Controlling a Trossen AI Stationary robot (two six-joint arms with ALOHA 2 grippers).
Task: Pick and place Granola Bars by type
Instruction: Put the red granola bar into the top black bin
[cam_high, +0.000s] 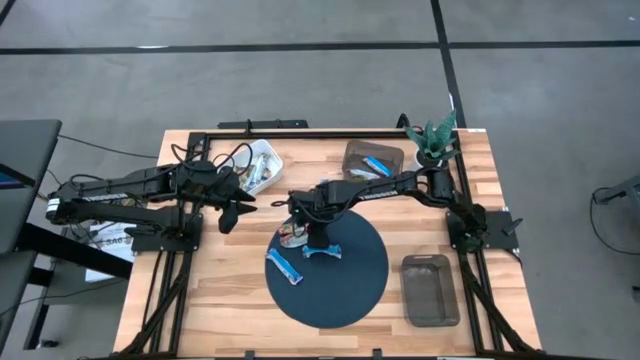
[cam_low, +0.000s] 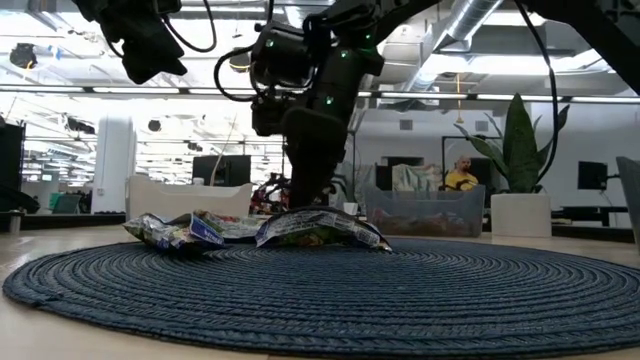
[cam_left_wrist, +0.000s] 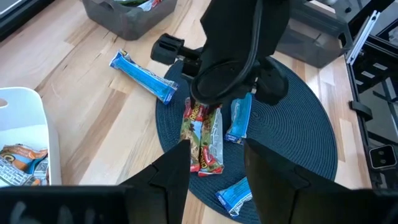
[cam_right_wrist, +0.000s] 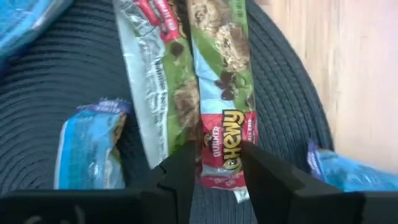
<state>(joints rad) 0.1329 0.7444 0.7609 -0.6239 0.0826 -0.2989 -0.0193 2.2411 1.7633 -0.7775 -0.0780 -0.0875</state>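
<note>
Where the round dark mat (cam_high: 350, 290) meets the bare wooden table (cam_high: 230, 300) at its upper left edge, the loose granola bars lie in a small cluster, and the right arm reaches across from its far-side mount to stand directly over them. The left arm waits well apart, over the table's left part near the white bin (cam_high: 262, 163), its left gripper (cam_left_wrist: 214, 171) raised, jaws parted and empty. Two grey bins, one at the table's far edge (cam_high: 372, 158) and one near the right front corner (cam_high: 431, 290), stand clear of the cluster. The right gripper (cam_right_wrist: 214, 163) is therefore far the nearer to the work. Within the cluster, two multicoloured bars (cam_left_wrist: 202, 140) lie side by side, touching along their length; a blue bar (cam_left_wrist: 239, 118) lies just beside them on the mat, another blue one (cam_left_wrist: 143, 78) off the mat on the wood. In the right wrist view the red-ended Chewy bar (cam_right_wrist: 225, 93) runs straight away from the jaws, its long axis in line with the gripper's forward reach, its near end sitting between the two fingertips (cam_right_wrist: 180, 165). The jaws straddle that end, partly closed about it; whether they are yet pressing the wrapper I cannot tell. Judged from this, the grip would take the bar by its end across the narrow width, so the bar may droop when lifted.
</note>
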